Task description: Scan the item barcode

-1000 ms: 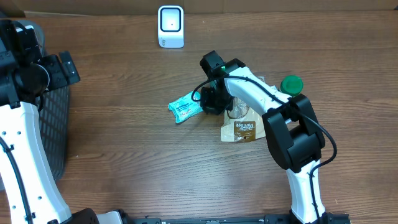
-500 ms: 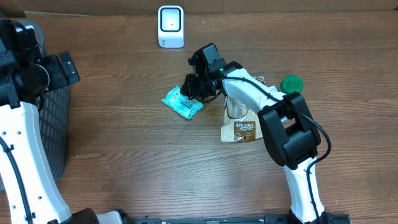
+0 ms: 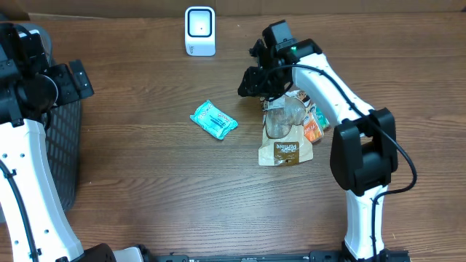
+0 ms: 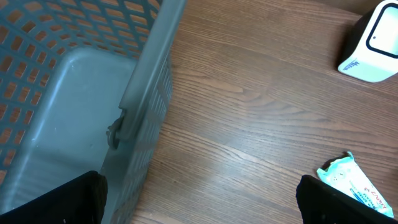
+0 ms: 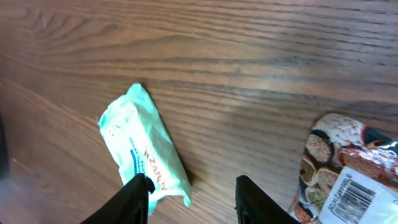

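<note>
We judge the task to be at the pick-up step. The teal packet (image 3: 214, 119) lies loose near the middle of the worktop (image 3: 145, 182). The right hand (image 5: 191, 182) hangs just beside it with its fingers apart and nothing between them, close to the heap of snack pouches (image 3: 285, 149) on the worktop's right half. The left hand (image 4: 202, 186) is spread wide and empty over the basket (image 4: 62, 93) at the left edge. Next we would need to clamp onto one item and turn its barcode toward the white scanner (image 3: 199, 30) at the far edge.
</note>
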### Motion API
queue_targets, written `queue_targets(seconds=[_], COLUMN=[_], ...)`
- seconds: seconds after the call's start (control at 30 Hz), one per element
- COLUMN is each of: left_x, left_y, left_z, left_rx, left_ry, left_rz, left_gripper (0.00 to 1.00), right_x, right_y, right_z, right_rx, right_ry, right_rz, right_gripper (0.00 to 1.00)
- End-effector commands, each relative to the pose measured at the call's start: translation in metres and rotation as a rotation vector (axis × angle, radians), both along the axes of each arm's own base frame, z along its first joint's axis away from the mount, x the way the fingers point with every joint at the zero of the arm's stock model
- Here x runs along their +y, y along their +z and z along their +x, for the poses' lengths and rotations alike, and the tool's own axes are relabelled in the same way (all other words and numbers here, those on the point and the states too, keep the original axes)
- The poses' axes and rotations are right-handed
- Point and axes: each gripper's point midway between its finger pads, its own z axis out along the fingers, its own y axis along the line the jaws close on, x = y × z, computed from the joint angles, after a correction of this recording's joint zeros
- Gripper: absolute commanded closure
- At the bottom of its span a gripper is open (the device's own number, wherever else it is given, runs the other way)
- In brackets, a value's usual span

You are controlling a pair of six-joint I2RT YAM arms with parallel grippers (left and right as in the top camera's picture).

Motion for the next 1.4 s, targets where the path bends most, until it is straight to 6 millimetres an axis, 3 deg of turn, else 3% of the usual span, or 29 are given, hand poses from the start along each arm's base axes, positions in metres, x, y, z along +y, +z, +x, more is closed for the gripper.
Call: queue_targets(seconds=[0.0, 0.07, 0.37, 0.97, 1.37], left_x=[0.0, 0.001, 0.001, 0.001, 0.001], left_y=[0.007, 0.007, 0.007, 0.007, 0.007], left_z=[0.002, 0.002, 0.002, 0.002, 0.002], left_rx=[-0.014, -0.014, -0.014, -0.014, -0.014], left_ry=[-0.018, -0.018, -0.018, -0.018, -0.018], left_rz=[0.02, 0.02, 0.02, 0.02, 0.02], left_gripper=[0.0, 0.0, 0.01, 0.0, 0.01], right_x=[0.013, 0.019, 0.022, 0.03, 0.05], right_y=[0.006, -0.001, -0.023, -0.028, -0.061], right_z=[-0.012, -0.016, -0.02, -0.02, -0.045], right_rx=[-0.046, -0.05, -0.007, 0.009, 0.142], right_ry=[0.103, 0.139, 0.148, 0.15, 0.18], right_rz=[-0.007, -0.023, -0.037, 0.006, 0.055], right_gripper=[0.52, 0.48, 0.47, 0.48, 0.51])
